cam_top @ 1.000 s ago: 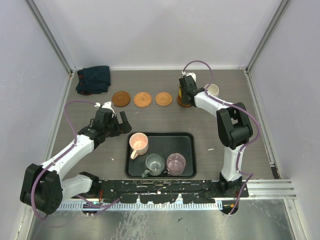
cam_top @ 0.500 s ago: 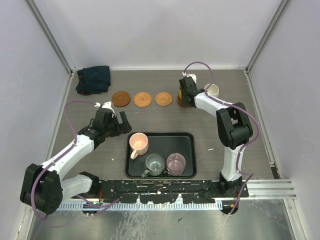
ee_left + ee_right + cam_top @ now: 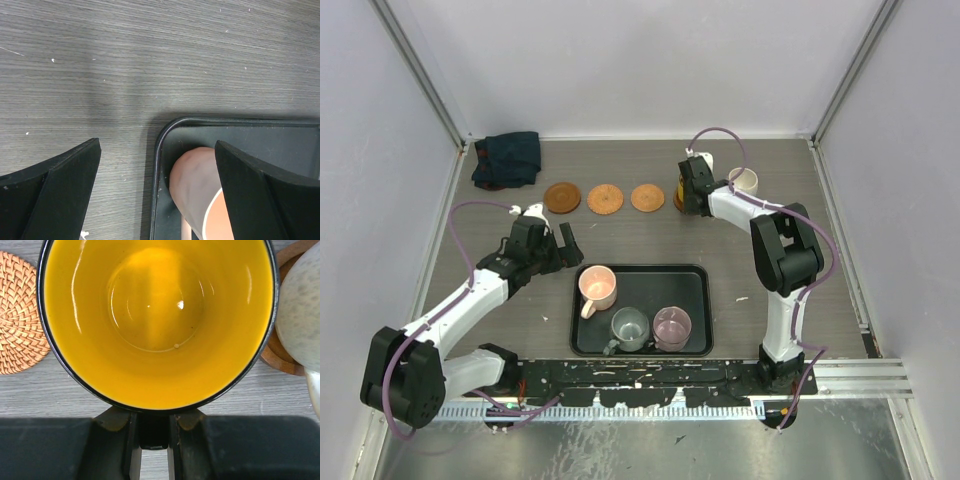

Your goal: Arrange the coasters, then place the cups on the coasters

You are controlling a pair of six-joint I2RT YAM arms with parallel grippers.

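While the right gripper (image 3: 154, 432) clamps the yellow mug (image 3: 155, 315) for coaster placement, the left gripper (image 3: 157, 146) gapes wide above the table beside the pink mug (image 3: 192, 185).

Grey wood-grain tabletop (image 3: 640, 240) beneath left claw (image 3: 570, 240) and right claw (image 3: 682, 197). Pale lilac back wall (image 3: 620, 60) beyond right claw; side wall (image 3: 370, 200) left of left claw. Slanting metal corner posts (image 3: 420, 75). Soft even light.
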